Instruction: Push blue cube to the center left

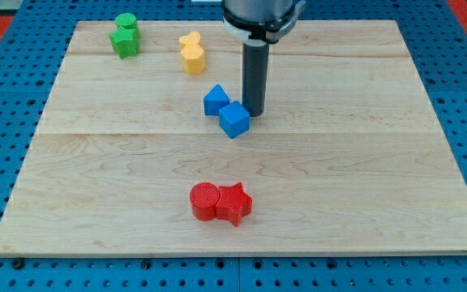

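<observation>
Roughly at the middle of the pale wooden table (363, 203), a little toward the far side, the blue cube (234, 120) sits turned so that one corner faces the near edge; being a cube, it has no long axis to speak of. My tip (254, 113) stands just right of it and slightly farther back, touching or nearly touching its far-right face; the rod above is dark, straight and upright. No pincer exists on this arm, so whether anything is spread or pinched cannot be told.

Just left and far of the cube, touching it or very nearly, lies a second blue block (216, 100), with a peaked, house-like outline.

All blocks look like smooth matte plastic. The table is made of light planks with faint grain, resting on a blue perforated base (6, 272).

Counted: two blue blocks, two red, two green, two yellow. The red cylinder (204, 201) and the red star (235, 203) press together near the near edge, centre. The green star and the green cylinder behind it sit far left, and the yellow hexagon and the yellow heart behind it sit far, left of the rod.
</observation>
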Motion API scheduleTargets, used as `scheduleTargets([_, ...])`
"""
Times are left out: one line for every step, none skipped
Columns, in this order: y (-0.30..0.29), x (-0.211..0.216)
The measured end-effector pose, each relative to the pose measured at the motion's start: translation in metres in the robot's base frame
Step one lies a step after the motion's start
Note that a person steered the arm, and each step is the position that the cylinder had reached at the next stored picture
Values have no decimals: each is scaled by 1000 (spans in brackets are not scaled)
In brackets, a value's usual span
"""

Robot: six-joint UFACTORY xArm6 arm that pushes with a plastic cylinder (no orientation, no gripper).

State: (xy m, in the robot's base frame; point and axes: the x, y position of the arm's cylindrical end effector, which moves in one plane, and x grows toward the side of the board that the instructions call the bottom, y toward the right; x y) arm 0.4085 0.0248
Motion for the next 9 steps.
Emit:
scheduleTargets([-13,-18])
scheduleTargets([-46,-25])
scheduleTargets([-83,-31])
scheduleTargets([-9,-52])
scheduleTargets([31,-14])
scheduleTargets([-24,35])
scheduleTargets([-67,40])
scheduleTargets([-86,42])
scheduleTargets([-75,18])
